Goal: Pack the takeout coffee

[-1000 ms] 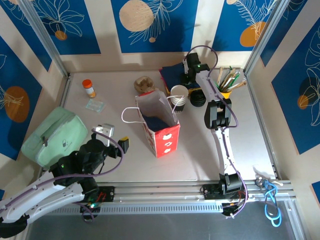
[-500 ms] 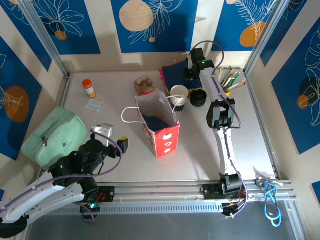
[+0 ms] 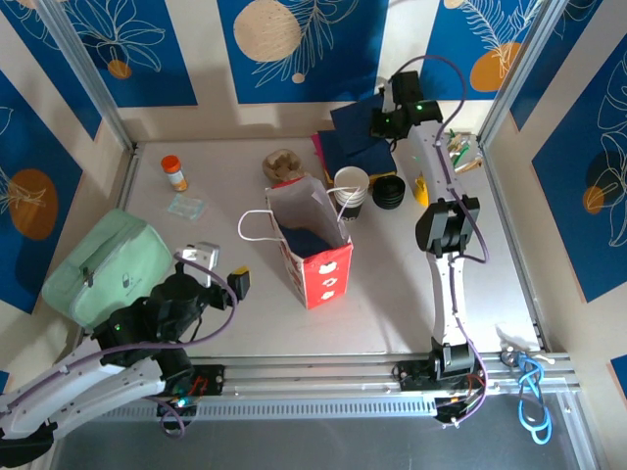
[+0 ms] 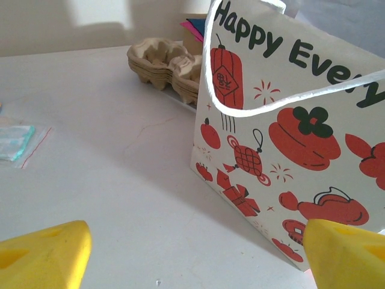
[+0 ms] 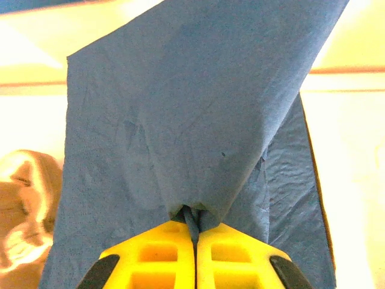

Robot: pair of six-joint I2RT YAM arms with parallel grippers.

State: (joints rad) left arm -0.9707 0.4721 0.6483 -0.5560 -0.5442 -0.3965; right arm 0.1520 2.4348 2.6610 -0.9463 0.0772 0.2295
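**Change of state.** Over the last second the right gripper (image 5: 194, 241) has closed fully and risen from the stack of blue napkins (image 3: 345, 155) at the far edge of the worktop (image 3: 392, 294). It is now clenched on a single blue paper napkin (image 5: 192, 120). In the right wrist view the sheet is pinched into a fold between the yellow fingers (image 5: 150, 253) and hangs away from them. In the top view the right gripper (image 3: 384, 125) stands higher and farther back than it did, with the napkin (image 3: 355, 122) lifted off the stack.

**Left arm.** The left gripper (image 4: 192, 259) is released, jaws wide and holding nothing. It has not moved, and it faces the printed side of the paper gift bag (image 4: 289, 132).

**Task item.** A stack of loose black lids rests on the worktop just right of the stack of lidless cups (image 3: 350, 186), behind the bag (image 3: 313, 245). Neither gripper touches it.

**Meaning for the task.** The grasp appears secure, so the napkin can be carried to the open bag. The coffee itself is not yet packed.
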